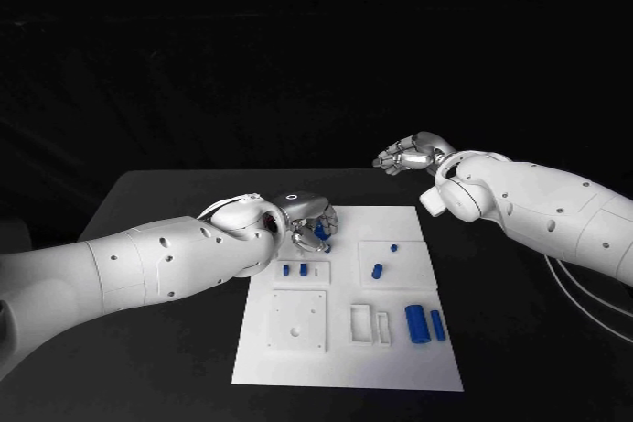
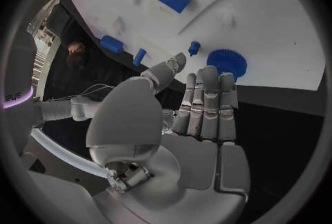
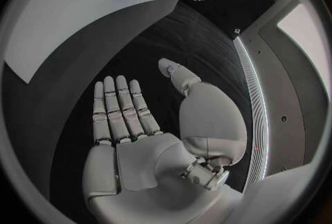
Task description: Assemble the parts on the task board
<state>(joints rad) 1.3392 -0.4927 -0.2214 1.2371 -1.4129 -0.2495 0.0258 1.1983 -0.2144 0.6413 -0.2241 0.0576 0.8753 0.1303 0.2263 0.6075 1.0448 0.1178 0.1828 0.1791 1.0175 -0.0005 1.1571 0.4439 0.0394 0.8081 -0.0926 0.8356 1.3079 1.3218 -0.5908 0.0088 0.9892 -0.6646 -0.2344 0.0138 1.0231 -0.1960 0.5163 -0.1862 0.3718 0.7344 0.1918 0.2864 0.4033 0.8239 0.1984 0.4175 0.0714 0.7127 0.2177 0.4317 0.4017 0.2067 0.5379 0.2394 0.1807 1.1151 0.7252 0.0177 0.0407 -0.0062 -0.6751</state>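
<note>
Left wrist view showed the left hand (image 2: pixel 201 124) half-closed and empty, fingers bent, just short of a blue gear (image 2: pixel 227 62) lying on the white board (image 2: pixel 276 25) near its far edge. The right hand (image 3: pixel 145 141) was spread, empty, over the black table (image 3: pixel 207 36).

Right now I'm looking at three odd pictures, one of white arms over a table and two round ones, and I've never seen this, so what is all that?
It is a robot with two white arms ending in silver hands. One picture looks down from its head; the round ones come from cameras at each wrist. On the black table lies a white task board carrying small blue parts, including a blue gear. The left hand hovers at the board's far edge with bent, empty fingers. The right hand is lifted beyond the board, holding nothing.
</note>
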